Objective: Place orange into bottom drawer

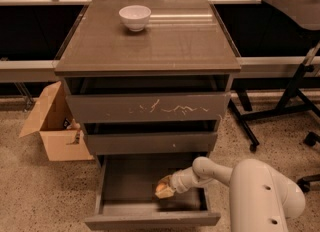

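Warm, dim indoor light, mostly from overhead. There's a broad glare streak on the bench (175,46), right of the white bowl (135,17). Deep shadow under its top and between the drawer fronts. Bottom drawer (125,188) interior is murky; the end effector (163,190) sits inside it, releasing the orange (160,187), and both catch light. Background recesses are near black.

Small round matte orange fruit (160,188), being released by the pale gripper (163,191), low centre of frame. Both sit inside the pulled-out grey-brown bottom drawer (150,221), a shallow, handle-less tray.
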Tool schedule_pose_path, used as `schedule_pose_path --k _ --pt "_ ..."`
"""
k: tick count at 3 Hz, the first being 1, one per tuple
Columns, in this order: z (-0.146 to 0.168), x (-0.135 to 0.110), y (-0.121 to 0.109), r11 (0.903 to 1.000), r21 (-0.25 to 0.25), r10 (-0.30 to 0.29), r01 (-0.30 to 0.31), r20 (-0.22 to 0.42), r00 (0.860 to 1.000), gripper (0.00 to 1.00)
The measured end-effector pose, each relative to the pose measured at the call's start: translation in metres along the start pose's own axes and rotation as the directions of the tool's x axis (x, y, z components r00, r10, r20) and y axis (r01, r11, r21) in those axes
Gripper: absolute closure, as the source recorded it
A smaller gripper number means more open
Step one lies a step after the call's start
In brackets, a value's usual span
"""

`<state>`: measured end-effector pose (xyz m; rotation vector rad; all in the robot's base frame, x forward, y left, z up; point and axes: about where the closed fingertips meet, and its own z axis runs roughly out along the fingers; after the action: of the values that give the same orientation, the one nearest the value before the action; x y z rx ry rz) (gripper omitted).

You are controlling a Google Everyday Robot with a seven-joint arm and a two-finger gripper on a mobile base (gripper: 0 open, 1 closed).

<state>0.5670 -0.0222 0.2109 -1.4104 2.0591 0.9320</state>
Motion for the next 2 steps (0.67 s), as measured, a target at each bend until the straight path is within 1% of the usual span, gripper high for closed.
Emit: schedule_pose_path --k 1,2 --pt "0.0057 0.0085 -0.0093 0.9998 -0.008 0.018 -0.018 0.021 1.000 0.12" --pt "0.0021 0.0103 -0.0148 0.9997 -0.006 0.022 -0.022 0.041 0.999 0.00"
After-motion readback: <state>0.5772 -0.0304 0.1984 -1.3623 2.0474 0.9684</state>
